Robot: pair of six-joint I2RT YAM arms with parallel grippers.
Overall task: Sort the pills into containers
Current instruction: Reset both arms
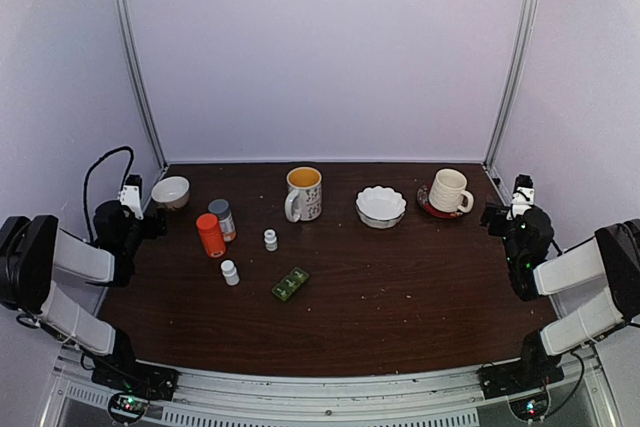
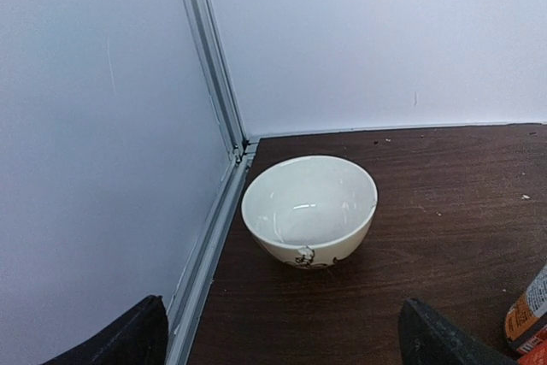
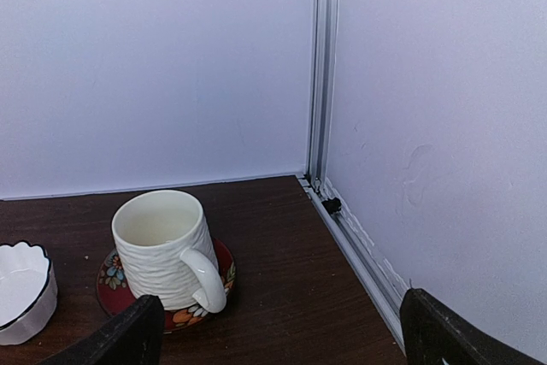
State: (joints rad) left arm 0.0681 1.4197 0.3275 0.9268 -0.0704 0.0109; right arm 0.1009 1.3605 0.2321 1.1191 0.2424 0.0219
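left tool (image 2: 282, 338) and right tool (image 3: 286, 335) both spread wide, tips cut off; pill box (image 1: 290, 284) contents unclear

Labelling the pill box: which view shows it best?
Top external: the pill box lies unobstructed mid-table, though small. Neither wrist view shows it: left faces a bowl, right a mug.
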